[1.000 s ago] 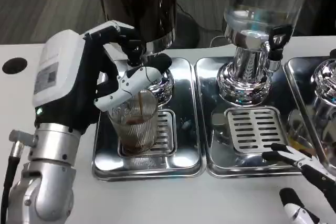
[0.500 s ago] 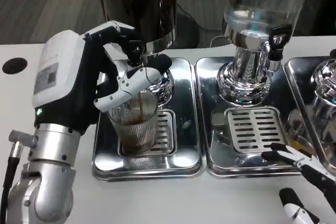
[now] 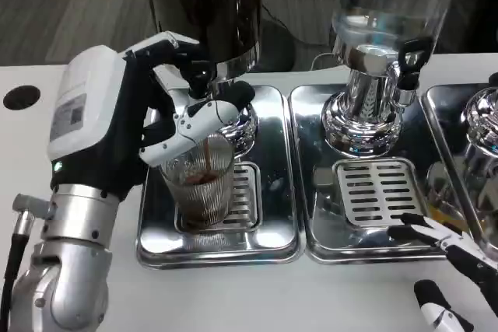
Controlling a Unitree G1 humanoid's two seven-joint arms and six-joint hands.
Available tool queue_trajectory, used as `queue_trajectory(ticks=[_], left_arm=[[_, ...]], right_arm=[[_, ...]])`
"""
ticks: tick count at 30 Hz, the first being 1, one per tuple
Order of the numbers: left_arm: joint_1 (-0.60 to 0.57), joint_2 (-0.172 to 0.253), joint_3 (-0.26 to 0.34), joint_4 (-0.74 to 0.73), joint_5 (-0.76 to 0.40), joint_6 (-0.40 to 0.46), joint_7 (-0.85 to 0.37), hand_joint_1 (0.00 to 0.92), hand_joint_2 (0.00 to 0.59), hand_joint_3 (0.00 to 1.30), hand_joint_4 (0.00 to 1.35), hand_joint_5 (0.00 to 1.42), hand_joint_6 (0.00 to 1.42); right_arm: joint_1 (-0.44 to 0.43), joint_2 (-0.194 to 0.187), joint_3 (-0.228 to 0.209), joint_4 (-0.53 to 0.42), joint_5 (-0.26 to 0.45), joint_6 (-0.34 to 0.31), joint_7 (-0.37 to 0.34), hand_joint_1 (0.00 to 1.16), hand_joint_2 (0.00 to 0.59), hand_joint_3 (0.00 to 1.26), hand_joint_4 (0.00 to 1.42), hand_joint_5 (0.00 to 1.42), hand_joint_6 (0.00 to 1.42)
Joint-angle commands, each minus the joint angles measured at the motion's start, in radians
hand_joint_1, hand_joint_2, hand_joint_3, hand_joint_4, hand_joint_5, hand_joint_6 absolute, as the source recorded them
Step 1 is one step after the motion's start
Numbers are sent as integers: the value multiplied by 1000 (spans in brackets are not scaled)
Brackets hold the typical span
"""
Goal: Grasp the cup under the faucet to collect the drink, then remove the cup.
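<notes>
Cup: ribbed clear glass, upright on the slotted grate of the left drip tray, right under the dark dispenser's faucet; brown drink fills most of it.
Table: white, carrying all the trays and dispensers; a round black hole sits near its left edge.
Dark dispenser: tall, dark-bodied, at the back of the left tray; its black faucet points down over the cup.
Clear dispenser: transparent tank on a chrome foot, at the back of the middle tray, with a black tap on its right side.
Left hand: white back toward the camera, wrapped around the faucet above the cup; a white finger crosses the cup's rim at the front, other fingers reach up by the faucet. It holds the faucet open.
Left drip tray: shiny steel, near the table's middle, touching the middle tray.
Middle drip tray: steel, with its own slotted grate bare.
Third dispenser: chrome, partly cut off at the right edge.
Right hand: low at the right front corner, fingers spread apart, holding nothing; one dark fingertip lies over the front rim of the middle tray.
</notes>
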Motion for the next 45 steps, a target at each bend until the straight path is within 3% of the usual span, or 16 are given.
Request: queue_trajectory(ticks=[1,27,28,32,35,42,45], left_arm=[[28,10,-18,-2,5,-15,-40,101,72,576,557,955,807],[16,10,1,-13,-5,-18,-33,101,73,568,546,947,817],[16,9,5,-14,-6,-20,-29,101,73,551,521,944,817],[16,3,25,-12,-23,-43,-8,101,73,287,209,866,771],[13,-4,52,-4,-45,-76,11,101,73,181,84,862,760],[22,-18,81,-10,-56,-111,21,87,70,151,52,862,745],[44,-15,96,-21,-34,-117,29,81,61,149,62,704,732]], right_arm=[[3,1,-3,-7,2,4,1,430,443,270,132,108,0],[1,-3,-1,-12,4,13,6,430,443,270,132,108,0],[0,-3,0,-12,4,14,7,430,443,270,132,108,0],[0,-2,2,-11,3,15,8,430,443,270,132,108,0],[2,-2,1,-11,3,16,8,430,443,270,132,108,0],[4,-1,1,-12,8,16,8,430,443,274,132,108,0],[6,1,4,-13,12,14,9,430,443,273,132,108,0]])
